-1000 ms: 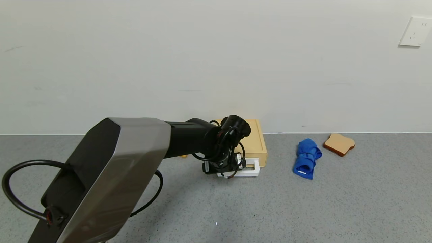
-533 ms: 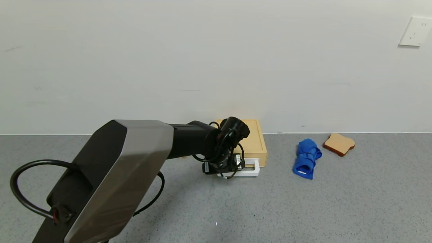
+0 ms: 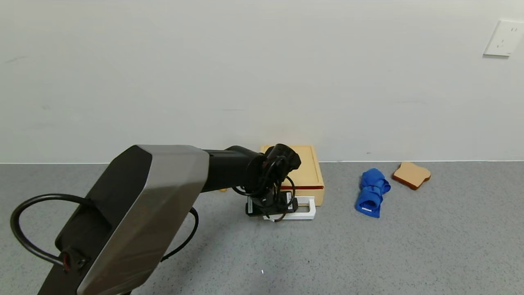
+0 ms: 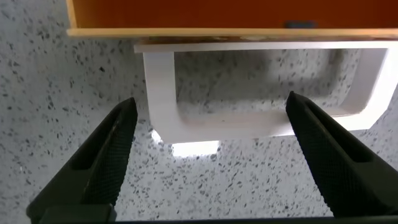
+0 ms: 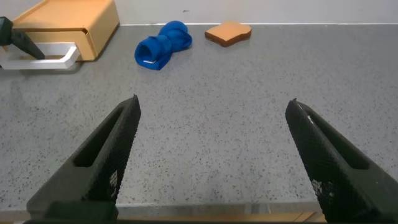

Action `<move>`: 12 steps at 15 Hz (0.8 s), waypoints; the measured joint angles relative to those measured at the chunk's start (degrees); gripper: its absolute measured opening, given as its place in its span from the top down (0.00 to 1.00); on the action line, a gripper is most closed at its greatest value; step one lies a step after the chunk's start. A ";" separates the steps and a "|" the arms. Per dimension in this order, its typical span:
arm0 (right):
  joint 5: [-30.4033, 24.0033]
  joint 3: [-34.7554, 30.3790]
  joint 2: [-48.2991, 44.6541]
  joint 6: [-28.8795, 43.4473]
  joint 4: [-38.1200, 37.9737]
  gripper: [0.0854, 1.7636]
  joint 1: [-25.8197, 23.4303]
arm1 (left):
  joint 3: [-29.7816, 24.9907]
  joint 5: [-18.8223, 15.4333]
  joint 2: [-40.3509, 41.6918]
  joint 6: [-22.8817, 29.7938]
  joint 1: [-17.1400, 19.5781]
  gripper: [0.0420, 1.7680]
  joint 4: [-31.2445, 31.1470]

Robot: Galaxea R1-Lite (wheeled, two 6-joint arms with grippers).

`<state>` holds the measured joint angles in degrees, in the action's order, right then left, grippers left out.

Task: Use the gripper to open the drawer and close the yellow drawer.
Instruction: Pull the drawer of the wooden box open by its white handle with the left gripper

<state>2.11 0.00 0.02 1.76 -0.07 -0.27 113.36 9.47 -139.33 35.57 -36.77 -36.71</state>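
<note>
The right gripper (image 5: pixel 211 162) pointed level, well above the height of a grey speckled countertop (image 5: pixel 249 106), and its two black textured fingers (image 5: pixel 99 165) stood wide apart, with nothing between them. Far ahead of the gripper, toward its left finger side, sat a flat pale yellow-tan drawer box (image 5: pixel 74 25) with a white rectangular loop handle (image 5: pixel 43 59). A black tip of the other gripper (image 5: pixel 18 40) was at this handle. Next to the box lay a rolled blue cloth (image 5: pixel 161 45), and beyond it a brown slice of bread (image 5: pixel 228 32), close to the white wall (image 5: pixel 280 9).
</note>
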 joint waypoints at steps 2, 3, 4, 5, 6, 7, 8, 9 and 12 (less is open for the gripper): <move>0.00 0.00 0.00 0.00 -0.02 0.03 0.00 | -0.02 -0.27 0.05 -0.16 -0.33 0.03 -1.29; -0.02 0.00 0.00 -0.02 -0.02 0.03 0.00 | -0.05 -0.30 0.10 -0.16 -0.49 0.03 -1.88; -0.02 0.00 0.00 0.00 0.00 0.03 0.00 | -0.10 -0.40 0.21 -0.16 -0.69 0.03 -3.06; 0.00 0.00 0.00 0.00 -0.02 0.03 0.00 | -0.16 -0.44 0.38 -0.11 -0.96 0.03 -4.11; 0.00 0.00 0.00 0.00 -0.02 0.03 0.00 | -0.32 -0.49 0.55 0.04 -1.21 0.03 -4.94; 0.00 0.00 0.00 0.00 -0.02 0.03 0.00 | -0.52 -0.52 0.79 0.15 -1.46 0.03 -5.51; 0.00 0.00 0.00 0.00 -0.02 0.03 0.00 | -0.73 -0.57 1.04 0.20 -1.73 0.03 -6.25; 0.00 0.00 0.00 0.00 -0.02 0.03 0.00 | -0.88 -0.61 1.21 0.23 -1.96 0.03 -7.56; 0.00 0.00 0.00 -0.02 0.00 0.03 0.00 | -1.73 -1.54 1.84 0.48 -2.65 0.03 -9.48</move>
<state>2.11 0.00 0.02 1.73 -0.07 -0.27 111.63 7.94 -137.49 36.05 -39.41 -46.19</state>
